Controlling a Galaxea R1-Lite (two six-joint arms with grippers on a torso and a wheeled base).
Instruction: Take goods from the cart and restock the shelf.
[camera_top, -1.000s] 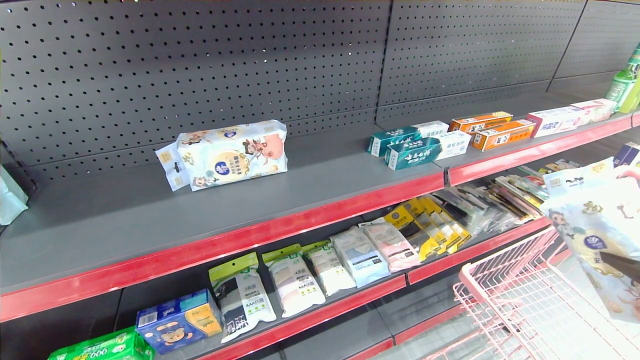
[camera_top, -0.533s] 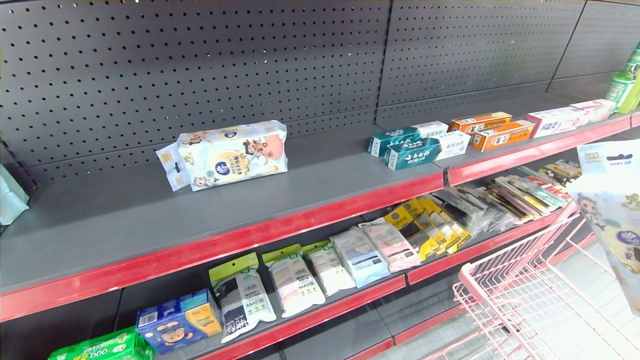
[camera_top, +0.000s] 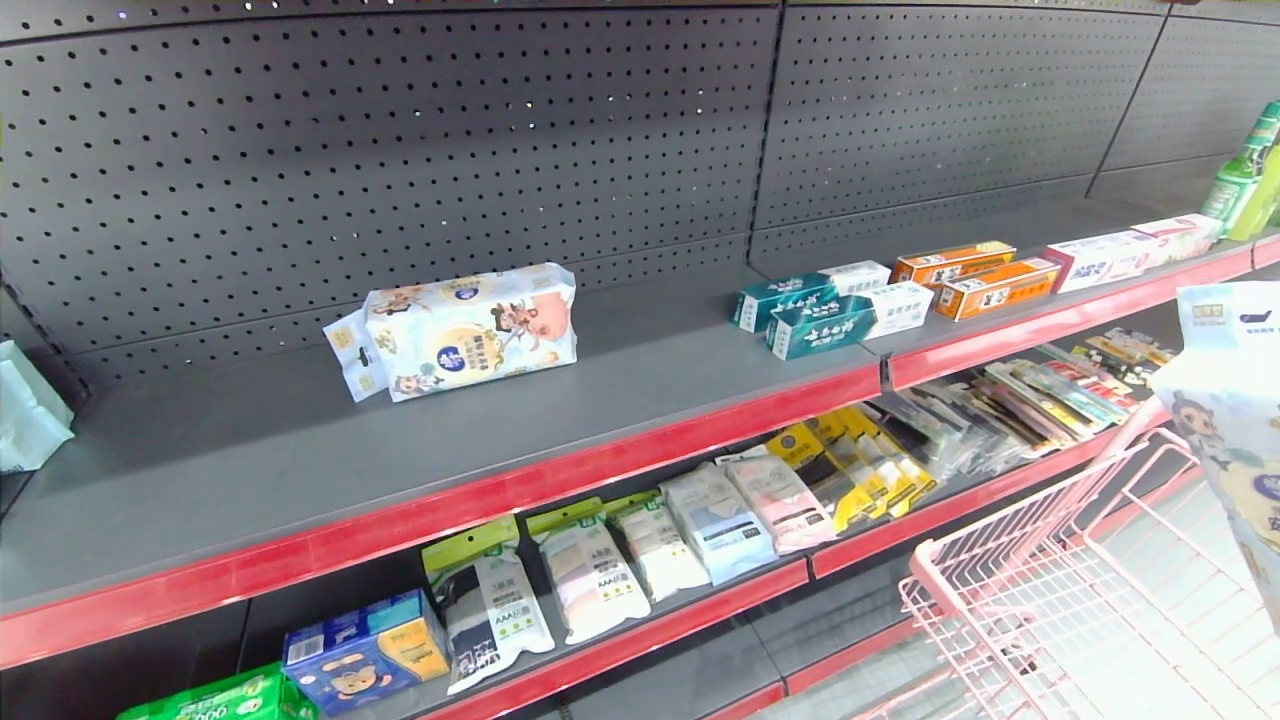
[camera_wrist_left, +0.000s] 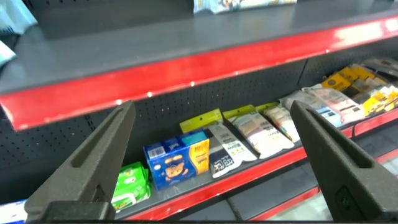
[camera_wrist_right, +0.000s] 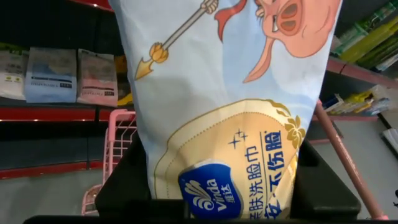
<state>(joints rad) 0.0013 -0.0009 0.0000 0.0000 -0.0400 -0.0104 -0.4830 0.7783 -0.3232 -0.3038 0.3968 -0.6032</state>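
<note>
A tissue pack (camera_top: 465, 325) printed with cartoon figures lies on the grey upper shelf (camera_top: 300, 450), left of middle. A second tissue pack (camera_top: 1235, 420) of the same kind hangs upright at the far right, above the pink wire cart (camera_top: 1040, 610). My right gripper (camera_wrist_right: 224, 186) is shut on the lower part of this pack (camera_wrist_right: 224, 93), with a black finger on each side. My left gripper (camera_wrist_left: 214, 155) stands open with nothing between its fingers (camera_wrist_left: 93, 162), in front of the red shelf edge (camera_wrist_left: 186, 62) and facing the lower shelf.
Toothpaste boxes (camera_top: 840, 305) and orange boxes (camera_top: 975, 275) line the upper shelf to the right, with green bottles (camera_top: 1240, 175) at the far end. Flat packs (camera_top: 600, 570) and a blue box (camera_top: 365, 650) fill the lower shelf. Bare shelf surface lies around the first pack.
The held tissue pack has risen out of the cart and moved toward the right edge of the view. The head camera tilted slightly, shifting the whole picture downward.
</note>
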